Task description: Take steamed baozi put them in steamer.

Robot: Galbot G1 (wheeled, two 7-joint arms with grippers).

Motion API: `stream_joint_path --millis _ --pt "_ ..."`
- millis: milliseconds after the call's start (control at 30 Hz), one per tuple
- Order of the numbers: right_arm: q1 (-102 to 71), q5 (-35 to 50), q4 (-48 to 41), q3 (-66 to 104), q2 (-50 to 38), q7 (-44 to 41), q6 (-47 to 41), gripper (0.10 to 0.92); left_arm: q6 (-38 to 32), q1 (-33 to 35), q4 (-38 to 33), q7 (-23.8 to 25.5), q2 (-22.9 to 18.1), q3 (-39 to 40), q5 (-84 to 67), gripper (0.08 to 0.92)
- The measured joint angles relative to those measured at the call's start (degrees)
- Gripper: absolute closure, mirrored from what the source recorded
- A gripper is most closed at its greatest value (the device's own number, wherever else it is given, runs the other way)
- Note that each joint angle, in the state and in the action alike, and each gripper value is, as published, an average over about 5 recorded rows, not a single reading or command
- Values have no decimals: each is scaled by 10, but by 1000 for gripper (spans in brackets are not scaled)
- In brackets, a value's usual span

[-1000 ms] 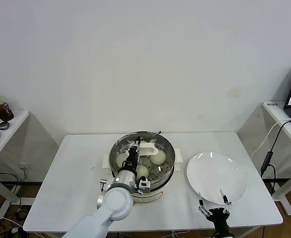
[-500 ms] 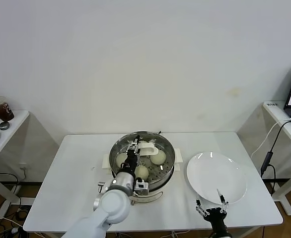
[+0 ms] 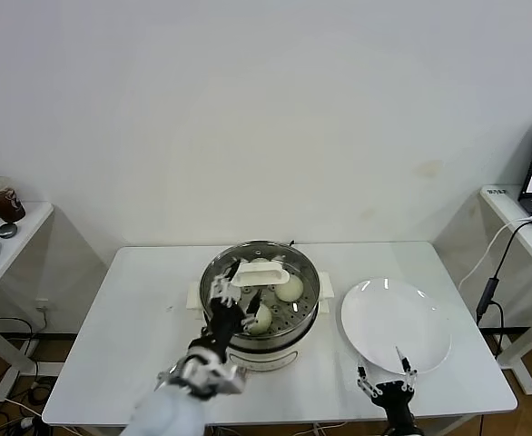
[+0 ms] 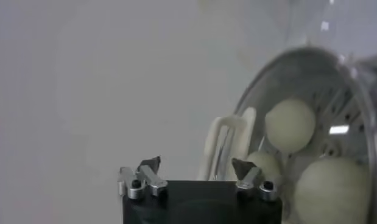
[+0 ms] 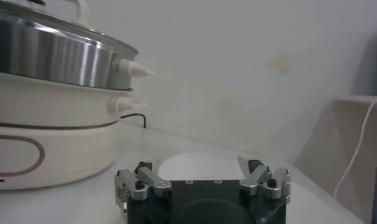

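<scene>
In the middle of the white table (image 3: 130,300), the steamer (image 3: 261,304) is parked, a round shiny steel pot on a cream-white base with a perforated tray inside. The steamed baozi (image 3: 290,288) are seen sitting on that tray, smooth pale domes; three can be made out in the left wrist view (image 4: 290,125), more can't be counted for sure. A white looped handle (image 3: 260,275) is seen across the pot's far part.

The left gripper (image 3: 227,298) is held over the near-left rim of the steamer, fingers spread wide apart, nothing pinched between them and no bun touched as far as can be told.

To the right, a flat glossy white plate (image 3: 396,324) is laid bare. The right gripper (image 3: 386,375) is hung at the table's near edge just beside the plate, fingers also spread open and empty.
</scene>
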Motion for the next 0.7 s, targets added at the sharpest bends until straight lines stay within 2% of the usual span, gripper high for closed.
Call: stream_joint_path --millis 233,400,700 --pt "-2 19 3 -5 -5 -11 -6 203 -151 182 -48 -69 -19 -138 -190 177" --pt "-12 53 16 -17 -18 -26 -24 203 -246 293 -50 -101 -43 -198 -317 177" --pt "-53 111 59 -45 -59 -33 -70 203 -365 383 14 -128 -83 -247 -451 177"
